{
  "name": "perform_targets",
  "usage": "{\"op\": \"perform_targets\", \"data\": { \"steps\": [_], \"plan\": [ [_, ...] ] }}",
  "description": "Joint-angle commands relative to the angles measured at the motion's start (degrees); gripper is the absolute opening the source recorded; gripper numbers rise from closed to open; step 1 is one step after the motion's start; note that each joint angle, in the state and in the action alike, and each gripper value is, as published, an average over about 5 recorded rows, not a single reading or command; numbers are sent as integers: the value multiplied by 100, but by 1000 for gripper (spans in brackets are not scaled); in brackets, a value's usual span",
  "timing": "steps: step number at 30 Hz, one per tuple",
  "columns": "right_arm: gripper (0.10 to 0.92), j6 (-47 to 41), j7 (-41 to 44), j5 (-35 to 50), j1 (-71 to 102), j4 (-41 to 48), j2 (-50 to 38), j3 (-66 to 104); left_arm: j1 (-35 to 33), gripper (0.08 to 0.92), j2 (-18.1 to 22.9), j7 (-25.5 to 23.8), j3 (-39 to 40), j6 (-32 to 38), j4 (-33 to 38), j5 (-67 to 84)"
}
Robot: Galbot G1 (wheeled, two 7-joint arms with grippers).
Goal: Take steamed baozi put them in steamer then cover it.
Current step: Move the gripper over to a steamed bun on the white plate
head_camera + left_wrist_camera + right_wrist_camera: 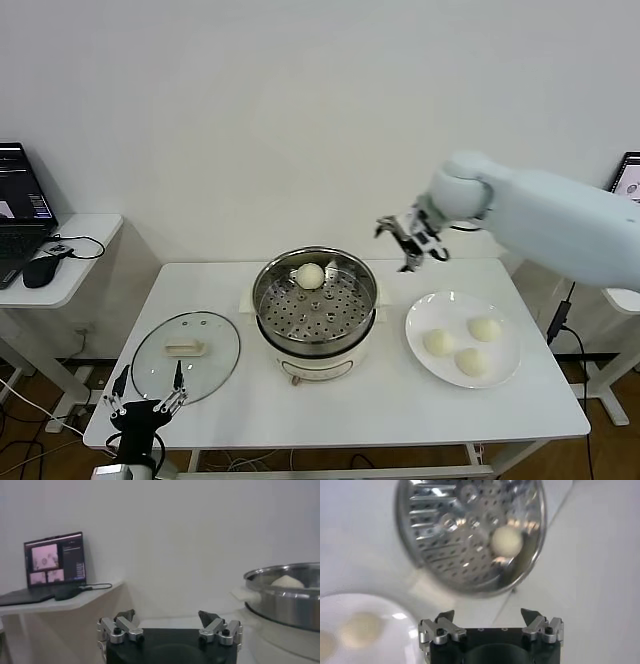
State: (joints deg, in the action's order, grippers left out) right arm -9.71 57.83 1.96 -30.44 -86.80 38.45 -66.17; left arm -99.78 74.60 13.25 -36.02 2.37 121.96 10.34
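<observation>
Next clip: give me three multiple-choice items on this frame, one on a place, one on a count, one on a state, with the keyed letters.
1. Where does the cover lie?
A. on the steamer
B. on the table, on the robot's left of the steamer
C. on the plate

2. How many baozi lie on the plate?
A. one
B. three
C. four

3. How is the right gripper?
A. jaws open, empty
B. shut on a bun
C. holding the cover

Key: B, the cover lies flat beside the steamer; B, three on the plate, one bun in the steamer; A, the right wrist view shows the jaws apart with nothing between.

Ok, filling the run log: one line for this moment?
steamer: one baozi inside | plate: three baozi | cover: off, on table | right end effector: open, empty, raised behind plate | left end effector: open, parked by cover
</observation>
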Motion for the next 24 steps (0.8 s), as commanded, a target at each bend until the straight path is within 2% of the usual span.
{"op": "perform_targets", "data": {
  "steps": [1, 12, 24],
  "plan": [
    [823, -576, 158, -213, 993, -723, -1355, 602, 154, 823, -162, -53, -76, -56, -221, 712],
    [823, -563, 129, -796, 2843, -22, -1069, 1955, 10, 823, 0, 29, -208, -68, -213, 506],
    [823, -398, 221, -1198, 3590, 1190, 18, 2522, -41, 823, 14, 25, -276, -73, -214, 434]
  ]
}}
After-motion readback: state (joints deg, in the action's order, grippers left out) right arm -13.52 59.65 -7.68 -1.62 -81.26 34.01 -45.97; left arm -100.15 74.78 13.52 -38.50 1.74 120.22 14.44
